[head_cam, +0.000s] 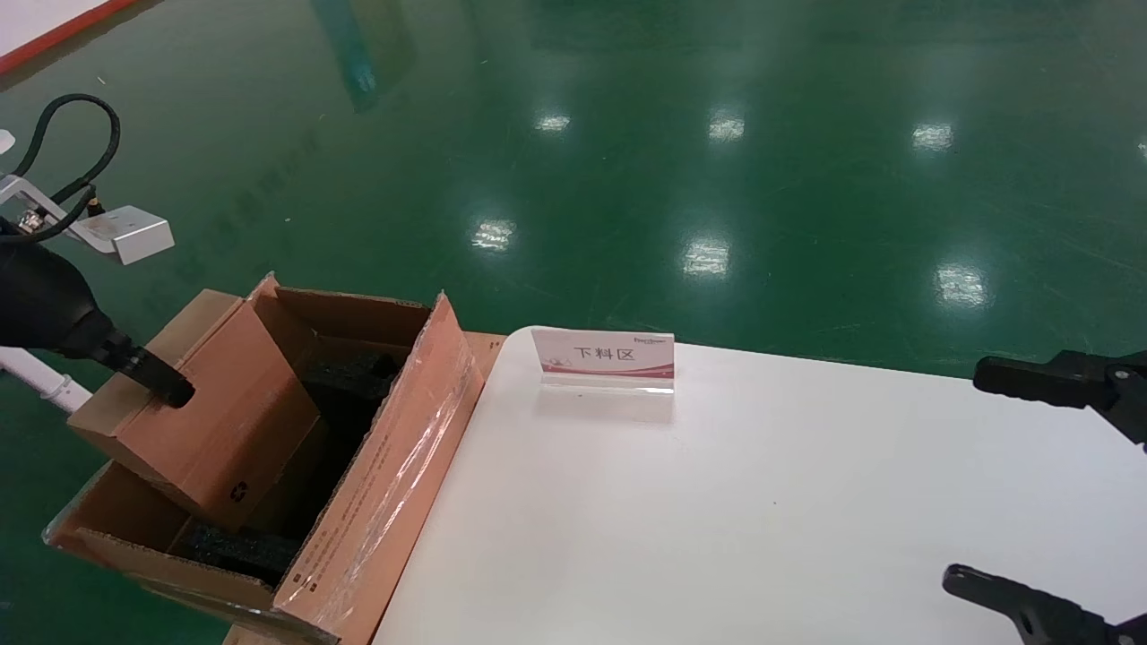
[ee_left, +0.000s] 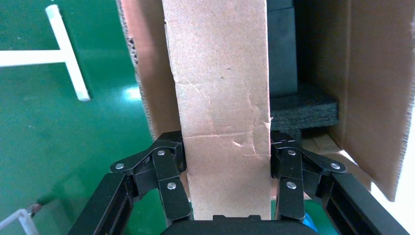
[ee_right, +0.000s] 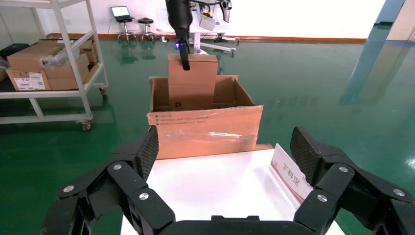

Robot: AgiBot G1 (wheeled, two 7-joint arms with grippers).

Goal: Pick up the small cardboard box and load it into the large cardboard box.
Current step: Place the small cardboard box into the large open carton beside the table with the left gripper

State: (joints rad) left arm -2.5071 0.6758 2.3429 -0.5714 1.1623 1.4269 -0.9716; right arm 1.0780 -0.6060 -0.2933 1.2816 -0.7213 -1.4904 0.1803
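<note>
Beside white table (head_cam: 762, 502): small cardboard box (head_cam: 202, 421) half inside large cardboard box (head_cam: 385, 466).

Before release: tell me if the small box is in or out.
Partly in: the flat brown cardboard box stands on edge, lower end inside the large flapped carton.

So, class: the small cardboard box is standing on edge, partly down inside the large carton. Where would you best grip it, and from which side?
Grip the top edge from above, across the thin width, as the left gripper does now. The small cardboard box is flat and stands on edge; its lower part sits inside the large cardboard box, so probably only the top is reachable. The right gripper hangs open over the white table.
</note>
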